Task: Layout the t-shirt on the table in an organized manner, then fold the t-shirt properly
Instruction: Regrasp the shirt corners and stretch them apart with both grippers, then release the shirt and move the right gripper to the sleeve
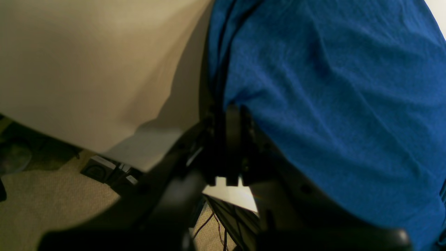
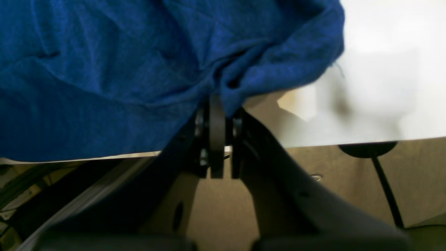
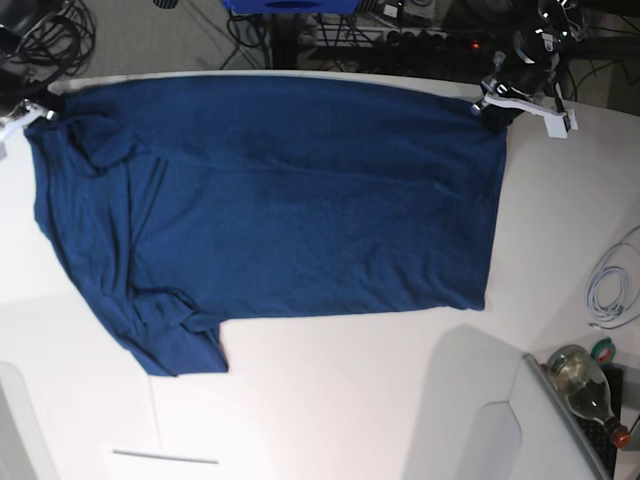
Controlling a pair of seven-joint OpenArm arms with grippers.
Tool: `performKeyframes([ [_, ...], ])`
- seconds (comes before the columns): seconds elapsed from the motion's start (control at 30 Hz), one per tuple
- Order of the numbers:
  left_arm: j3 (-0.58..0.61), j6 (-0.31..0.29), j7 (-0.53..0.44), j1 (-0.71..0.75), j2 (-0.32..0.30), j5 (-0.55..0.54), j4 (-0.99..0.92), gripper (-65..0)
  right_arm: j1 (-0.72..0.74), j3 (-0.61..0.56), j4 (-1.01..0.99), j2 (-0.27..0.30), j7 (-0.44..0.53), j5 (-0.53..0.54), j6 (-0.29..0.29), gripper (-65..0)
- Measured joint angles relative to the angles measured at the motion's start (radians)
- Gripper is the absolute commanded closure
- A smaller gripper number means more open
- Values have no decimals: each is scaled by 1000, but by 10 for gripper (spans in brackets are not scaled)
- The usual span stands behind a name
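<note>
Table [image 3: 330,400]: white, fills most of base view. Shirt [image 3: 270,210]: navy, spread nearly flat across far half; hem edge at right, sleeve bunched at near left, collar end at far left. Left gripper [image 3: 497,105] at far right corner of the shirt, jaws pinched tight on the fabric edge. Right gripper [image 3: 38,108] at far left corner, jaws clamped on a gathered fold.

t-shirt [image 3: 270,210] on table [image 3: 400,400] (bottle [image 3: 585,385] right)
</note>
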Motion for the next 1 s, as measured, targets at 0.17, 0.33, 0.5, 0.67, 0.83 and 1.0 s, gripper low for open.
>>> performKeyframes([
  [0.17, 0, 0, 0, 2, 0, 0, 0, 0, -8, 0, 0, 0, 6, -1, 0, -59],
  [0.33, 0, 16, 0, 2, 0, 0, 2, 0, -8, 1, 4, 0, 7, -1, 0, -306],
  [0.5, 0, 42, 1, 6, 0, 0, 22, -237, -6, 1, 7, -1, 45, 2, 0, -357],
  [0.67, -96, 42, -1, -4, 5, -3, 68, -428, -11, 1, 117, 5, 94, -2, 0, -360],
  [0.83, -156, 42, 5, -7, 5, -3, 139, -428, 6, -6, 208, 5, 129, -5, 0, -360],
  [1.0, -173, 56, 3, -10, -7, 7, 211, -425, 150, -281, 98, 150, 257, -18, -4, -360],
])
